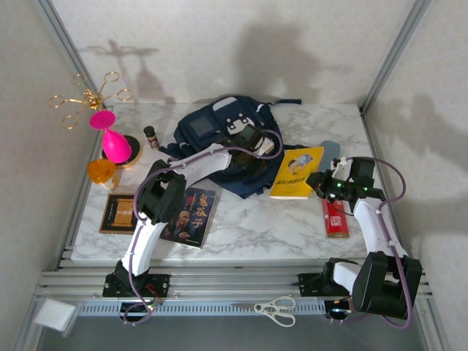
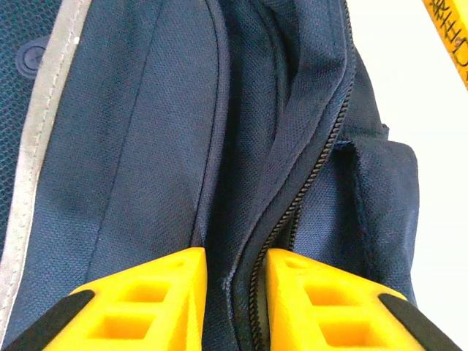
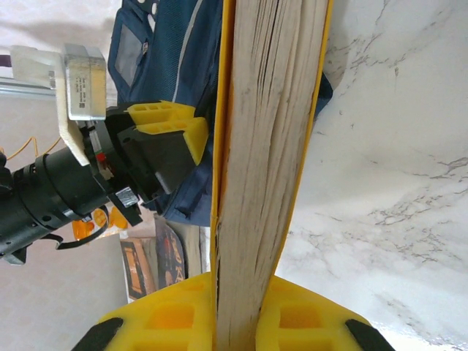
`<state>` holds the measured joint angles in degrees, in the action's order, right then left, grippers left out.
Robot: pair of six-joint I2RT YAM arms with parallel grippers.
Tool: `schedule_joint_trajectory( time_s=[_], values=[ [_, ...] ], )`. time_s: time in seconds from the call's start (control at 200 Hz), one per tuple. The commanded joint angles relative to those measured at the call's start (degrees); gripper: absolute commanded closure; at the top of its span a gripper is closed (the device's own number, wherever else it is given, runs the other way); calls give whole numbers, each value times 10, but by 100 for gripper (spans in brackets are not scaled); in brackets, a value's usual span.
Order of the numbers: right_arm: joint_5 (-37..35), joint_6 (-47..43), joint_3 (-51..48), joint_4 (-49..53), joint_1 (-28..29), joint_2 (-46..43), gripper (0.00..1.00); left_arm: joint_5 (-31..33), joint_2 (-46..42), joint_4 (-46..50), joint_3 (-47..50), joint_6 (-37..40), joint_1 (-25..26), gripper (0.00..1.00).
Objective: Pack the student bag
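**Table** (image 1: pixel 248 230): white marble top. Contents are listed from the left edge.

- **Gold wire rack** (image 1: pixel 86 99): stands at the far-left corner, against the wall.
- **Pink vessel** (image 1: pixel 111 140): hourglass shape, upright. An **orange cup** (image 1: pixel 101 171) sits just in front of it.
- **Small dark bottle** (image 1: pixel 151 136): upright, between the pink vessel and the bag.
- **Brown flat book** (image 1: pixel 118 213): lies near the front-left edge.
- **Portrait-cover book** (image 1: pixel 191 216): lies flat just to the right of the brown book, with its left part under the left arm.
- **Student bag** (image 1: pixel 212 124): navy fabric with a grey stripe. It lies at the centre-far part of the table with its zipped edge turned toward the yellow book.
- **Left gripper** (image 2: pixel 235 256): reaches over the bag's right side. Its yellow fingers (image 2: pixel 168 289) stand close together and are closing around the zipped fabric edge.
- **Scissors** (image 1: pixel 276 310): white handles, lying on the metal rail in front of the table.
- **Yellow book** (image 1: pixel 296 170): just right of the bag, with its left edge touching the bag fabric.
- **Right gripper** (image 3: pixel 245 281): at the book's right edge. Its fingers (image 3: pixel 311 311) press on both covers, clamping the page block between them.
- **Red packet** (image 1: pixel 336 218): lies flat near the right edge, just in front of the right gripper.
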<state>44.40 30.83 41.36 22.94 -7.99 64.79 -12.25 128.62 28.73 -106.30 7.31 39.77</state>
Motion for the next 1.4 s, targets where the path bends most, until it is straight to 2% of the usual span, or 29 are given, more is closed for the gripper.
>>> schedule_joint_trajectory(
  time_s=[0.0, 0.07, 0.13, 0.17, 0.29, 0.626, 0.761, 0.906, 1.051, 1.232, 1.397],
  values=[
    [20, -6, 9, -32, 3, -14, 100, -11, 16, 17, 2, 7, -3, 74],
    [19, -5, 9, -33, 4, -13, 100, -18, 16, 18, 3, 10, -4, 83],
    [19, -4, 10, -34, 4, -13, 100, -4, 15, 18, 1, 10, -4, 85],
    [20, -3, 10, -33, 4, -13, 100, 3, 13, 21, -3, 9, -5, 91],
    [20, -7, 14, -29, 4, -13, 100, -6, -12, 21, -8, 5, -6, 100],
    [36, -14, 46, 11, 18, -34, 100, 41, -111, 16, 1, 1, 7, 100],
    [45, 9, 49, -6, 59, -36, 100, 57, -145, 19, 1, 0, 9, 100],
    [49, 66, 31, -74, 108, -22, 100, 88, -193, 11, 2, -5, 12, 100],
    [31, 125, 32, -185, 177, 36, 100, 104, -232, 7, 1, 5, 17, 100],
    [-13, 158, 82, -267, 254, 160, 100, 126, -264, 10, 3, 8, 19, 100],
    [-50, 180, 139, -374, 291, 272, 100, 148, -272, -5, 0, -10, 21, 100]
  ],
)
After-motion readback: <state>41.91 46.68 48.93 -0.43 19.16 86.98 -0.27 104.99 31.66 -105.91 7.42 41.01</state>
